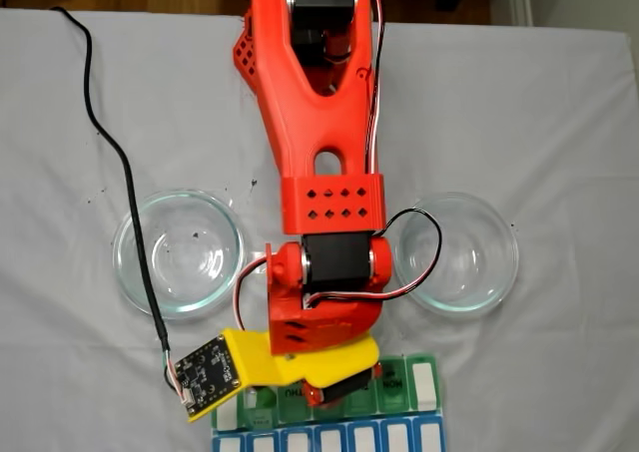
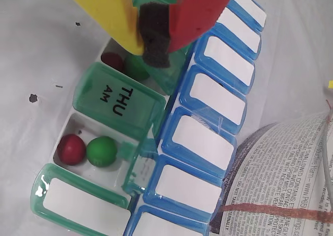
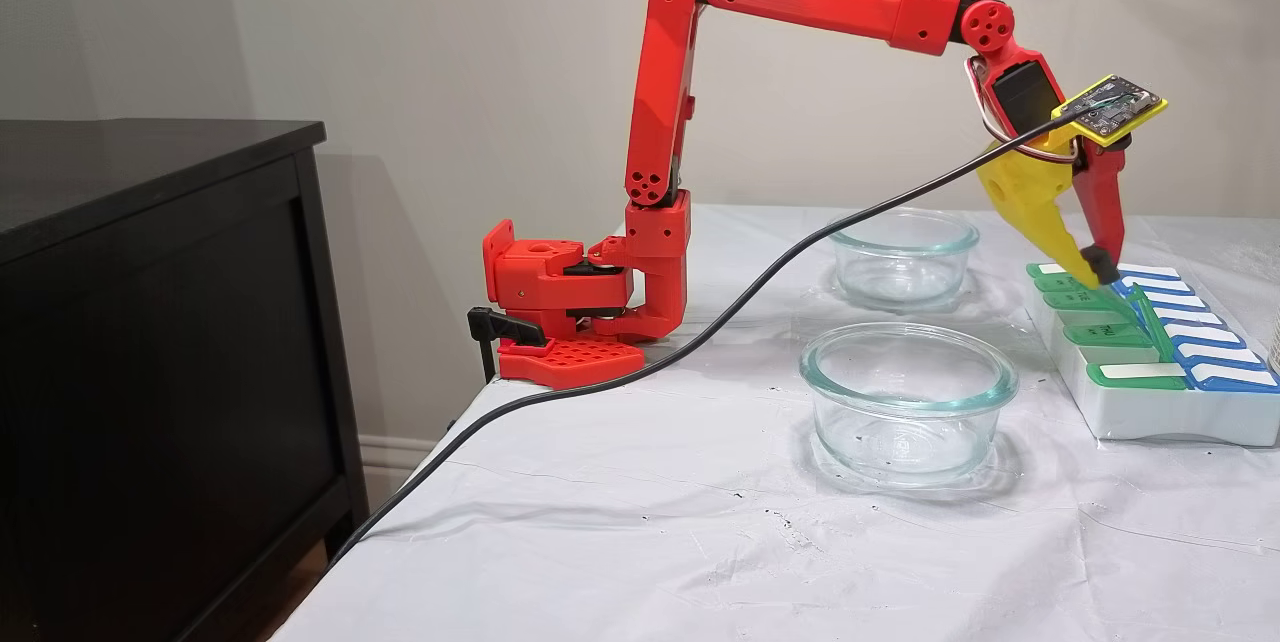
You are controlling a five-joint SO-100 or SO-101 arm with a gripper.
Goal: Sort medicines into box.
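1. Gripper [image 3: 1093, 274] of mine hangs tip-down over the box [image 3: 1150, 412], at the middle of its green-lidded row in a fixed view; the yellow finger and the red finger come together at the tip
2. Fingers, in the wrist view, press on a dark foam pad [image 2: 154, 35] between them, so my gripper [image 2: 154, 48] is clenched; I see no ball in it
3. Box [image 2: 171, 158] in the wrist view shows a green row next to a blue row [image 2: 208, 137]; the blue lids lie flat and closed
4. Green lid marked THU AM [image 2: 118, 100] is down on its compartment
5. Compartment on the nearer side of THU in the box is open and holds a dark red ball [image 2: 71, 149] touching a bright green ball [image 2: 101, 151]
6. Compartment on the other side of THU, right under my fingertips, also holds a red ball [image 2: 113, 60] beside a green ball [image 2: 136, 68], both partly hidden by my fingers
7. Lid [image 3: 1152, 320] on the box stands up tilted in a fixed view, just below my gripper
8. Glass dishes [image 3: 908, 400] [image 3: 904, 255] stand on the white cloth between the box and my arm's base, well apart from the box; I see no balls inside them
9. Box [image 1: 419, 397] in a fixed view lies beyond the two dishes [image 1: 180, 252] [image 1: 461, 252], its middle covered by my wrist and the yellow camera mount [image 1: 260, 362]
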